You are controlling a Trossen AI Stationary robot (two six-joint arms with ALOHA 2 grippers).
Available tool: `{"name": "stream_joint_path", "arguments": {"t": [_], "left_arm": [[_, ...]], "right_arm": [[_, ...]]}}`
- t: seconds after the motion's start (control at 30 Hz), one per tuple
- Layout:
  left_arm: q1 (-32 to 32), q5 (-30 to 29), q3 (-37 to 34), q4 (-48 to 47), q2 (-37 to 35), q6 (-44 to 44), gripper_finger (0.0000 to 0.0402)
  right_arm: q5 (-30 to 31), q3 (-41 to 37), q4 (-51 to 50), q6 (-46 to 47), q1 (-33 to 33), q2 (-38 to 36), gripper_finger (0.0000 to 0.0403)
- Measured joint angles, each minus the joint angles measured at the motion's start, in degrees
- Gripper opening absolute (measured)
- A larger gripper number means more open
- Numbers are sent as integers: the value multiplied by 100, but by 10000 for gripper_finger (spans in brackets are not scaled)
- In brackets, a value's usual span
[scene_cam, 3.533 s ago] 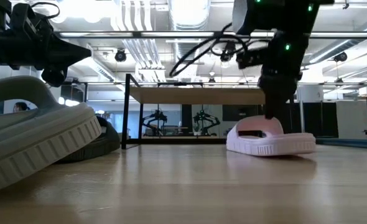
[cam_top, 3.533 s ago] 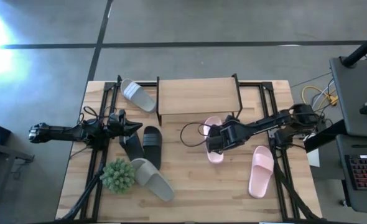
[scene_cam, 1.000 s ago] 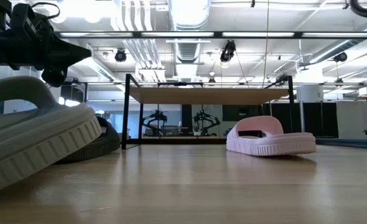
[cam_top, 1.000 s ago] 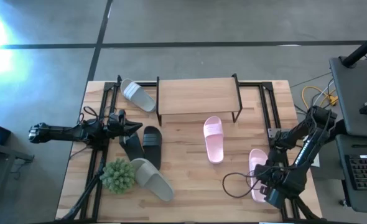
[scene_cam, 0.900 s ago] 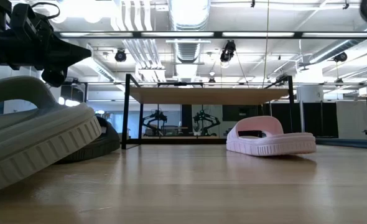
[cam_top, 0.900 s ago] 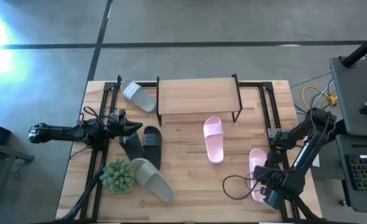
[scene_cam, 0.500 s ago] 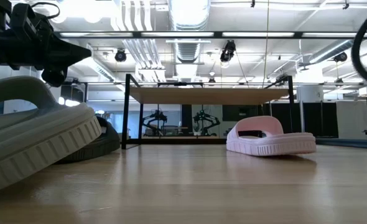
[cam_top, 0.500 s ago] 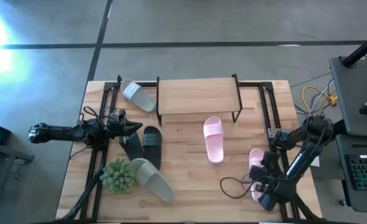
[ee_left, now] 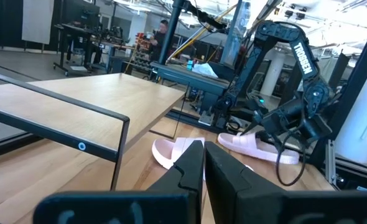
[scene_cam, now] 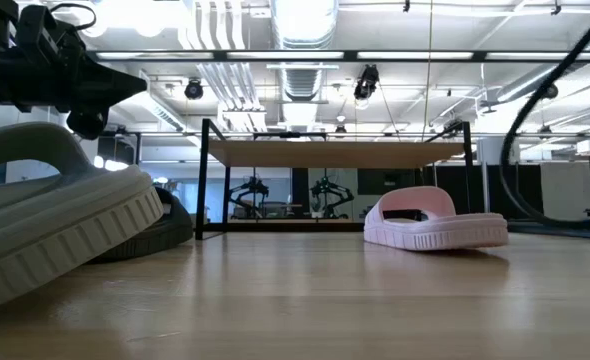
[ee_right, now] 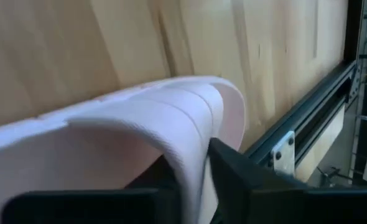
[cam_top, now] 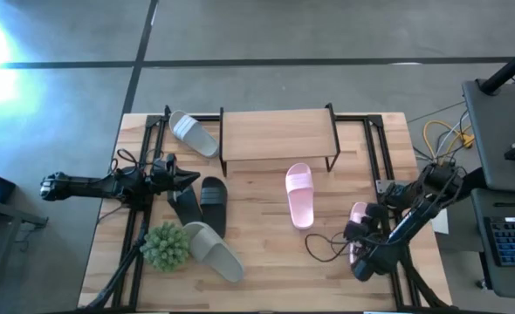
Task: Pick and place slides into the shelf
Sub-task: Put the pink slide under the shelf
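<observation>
My right gripper point(ee_right: 193, 165) has its jaws pinching the pink slide's strap point(ee_right: 165, 118) at the desk's right edge (thin bite); lifting, I may drop it. Left jaws closed.

My left arm is held folded above the table's left side, reaching inward from the left edge. Its dark two-finger left gripper point(cam_top: 185, 180) has its tips pressed together; in the left wrist view the two fingers point(ee_left: 186, 169) meet in a narrow line, nothing between them.

My right arm is folded back on itself at the table's right side, elbow out toward the right edge, forearm running down to the near right corner. The dark right gripper point(cam_top: 360, 235) points back toward the arm's base, its fingers point(ee_right: 230, 171) pinched onto the strap of the pale pink slide sandal point(ee_right: 140, 130).
</observation>
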Motion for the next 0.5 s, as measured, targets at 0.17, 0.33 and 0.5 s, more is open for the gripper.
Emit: {"name": "stream_joint_path", "arguments": {"t": [0.17, 0.33, 0.5], "left_arm": [[0, 1, 0, 3, 11, 1, 0], [0, 2, 0, -14, 28, 2, 0], [0, 0, 0, -11, 50, 2, 0]], "right_arm": [[727, -5, 282, -656, -434, -219, 14], [1483, -15, 381, -1381, -1041, -456, 12], [1880, -245, 906, -2489, -1739, -665, 12]]}}
